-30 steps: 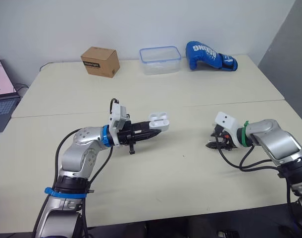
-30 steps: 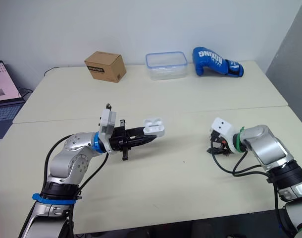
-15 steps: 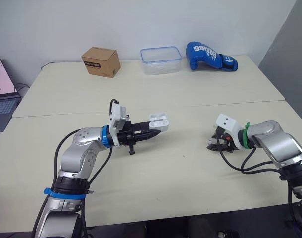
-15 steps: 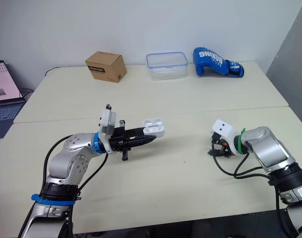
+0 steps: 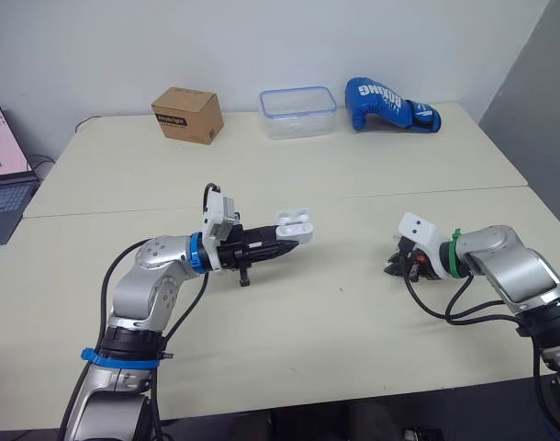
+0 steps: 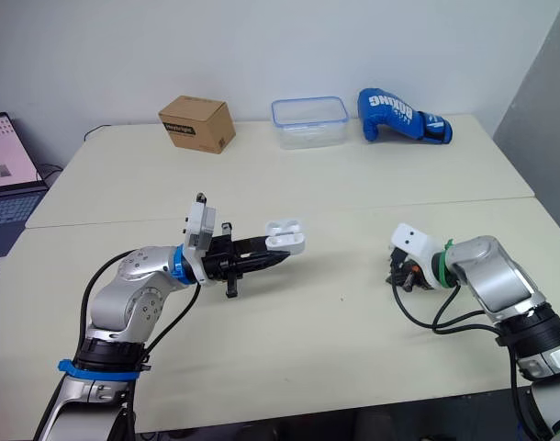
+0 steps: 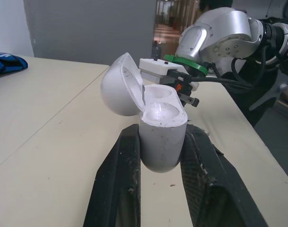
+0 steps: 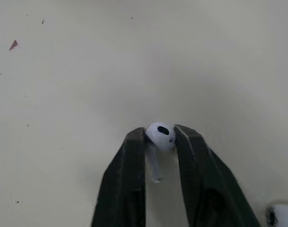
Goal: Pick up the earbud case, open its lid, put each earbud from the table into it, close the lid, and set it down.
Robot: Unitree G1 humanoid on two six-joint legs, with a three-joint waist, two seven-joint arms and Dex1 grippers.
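Holding case: left gripper [image 5: 282,244] clamped around earbud case [image 7: 162,142], raised over the table [image 5: 289,175].
Case lid: hinged open.
Right gripper [image 5: 390,268]: fingers pinched on one earbud [image 8: 160,136], low at the tabletop, well apart from the case.
Second earbud [image 8: 282,217]: lying on the table near the right gripper.
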